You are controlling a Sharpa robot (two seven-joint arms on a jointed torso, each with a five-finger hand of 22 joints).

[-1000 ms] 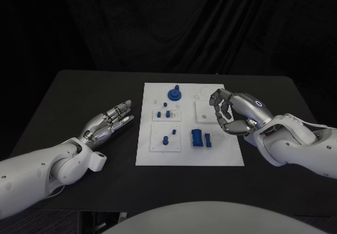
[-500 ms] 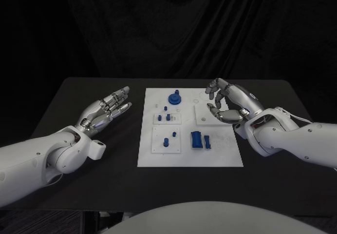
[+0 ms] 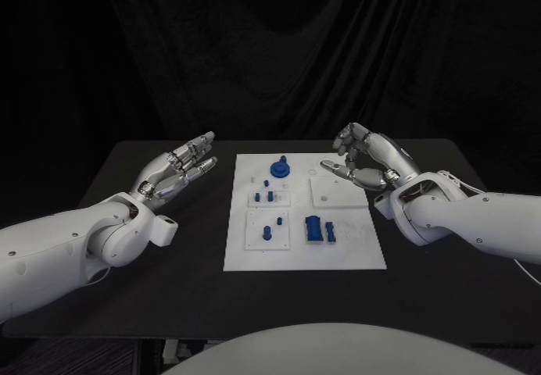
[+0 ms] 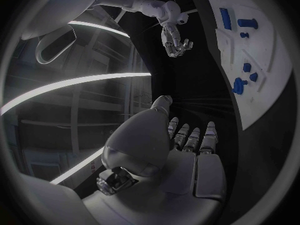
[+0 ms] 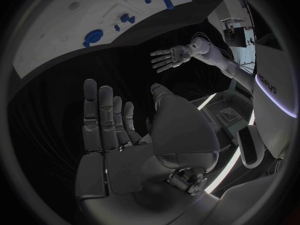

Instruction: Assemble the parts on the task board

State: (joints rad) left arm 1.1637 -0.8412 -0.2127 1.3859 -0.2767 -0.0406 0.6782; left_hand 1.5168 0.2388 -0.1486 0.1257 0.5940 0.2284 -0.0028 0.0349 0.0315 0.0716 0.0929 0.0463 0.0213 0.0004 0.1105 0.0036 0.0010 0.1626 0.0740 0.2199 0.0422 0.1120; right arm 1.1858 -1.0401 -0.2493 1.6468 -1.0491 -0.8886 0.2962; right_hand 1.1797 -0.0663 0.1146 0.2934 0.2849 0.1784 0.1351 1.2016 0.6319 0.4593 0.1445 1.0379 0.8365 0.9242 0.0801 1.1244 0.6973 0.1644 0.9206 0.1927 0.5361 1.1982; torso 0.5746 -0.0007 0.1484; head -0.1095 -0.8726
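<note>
The white task board (image 3: 349,254) lies in the middle of the black table. On it are a round blue knob part (image 3: 280,166) at the far end, small blue pegs (image 3: 266,198) in a raised square, another peg (image 3: 267,231) in the nearer square, and two blue blocks (image 3: 321,230) side by side. My left hand (image 3: 178,172) hovers left of the board, fingers spread, holding nothing. My right hand (image 3: 363,158) is raised by the board's far right corner, fingers apart and empty. The board (image 4: 269,80) and my right hand (image 4: 175,43) appear in the left wrist view; the right wrist view has the board (image 5: 44,35) and my left hand (image 5: 170,58).
The black table (image 3: 135,266) extends around the board on all sides, with bare surface to the left, right and front. A dark curtain hangs behind the far edge.
Both hands have lifted up and away from the table. My right hand has opened its curled fingers and drawn off the board's right side toward the far corner. The camera has shifted.
</note>
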